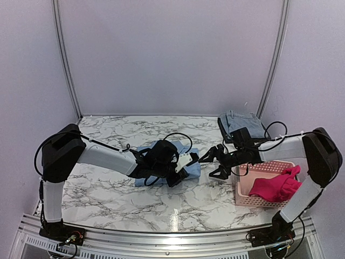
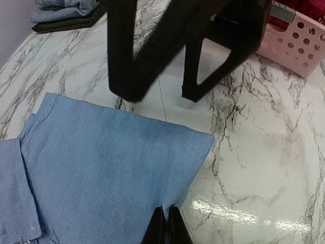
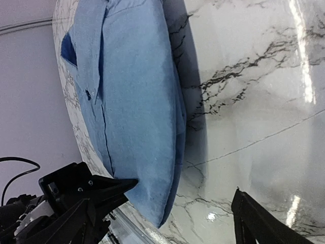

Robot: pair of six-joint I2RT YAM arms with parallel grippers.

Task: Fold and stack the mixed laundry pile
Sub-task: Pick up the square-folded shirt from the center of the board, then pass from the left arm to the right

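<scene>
Centrally on the table (image 1: 118,199) lies the folded shirt (image 2: 111,162); the red garment (image 1: 275,186) sits in the basket (image 1: 248,198). Left gripper (image 2: 163,223): jaws closed at the shirt's edge, hold unconfirmed. Right gripper (image 1: 207,166): jaws wide, empty.

Folded shirt (image 2: 111,168) lies mid-table (image 1: 108,197), with the left gripper (image 1: 190,160) over its right edge. Just right of that, the right gripper (image 1: 211,163) sits between the shirt and the lattice basket (image 1: 245,197), which stands at the table's near right. A garment (image 1: 275,186) lies in the basket, draped over its rim. Behind them, in the far right corner, folded clothes (image 1: 240,121) rest stacked on the table.
</scene>
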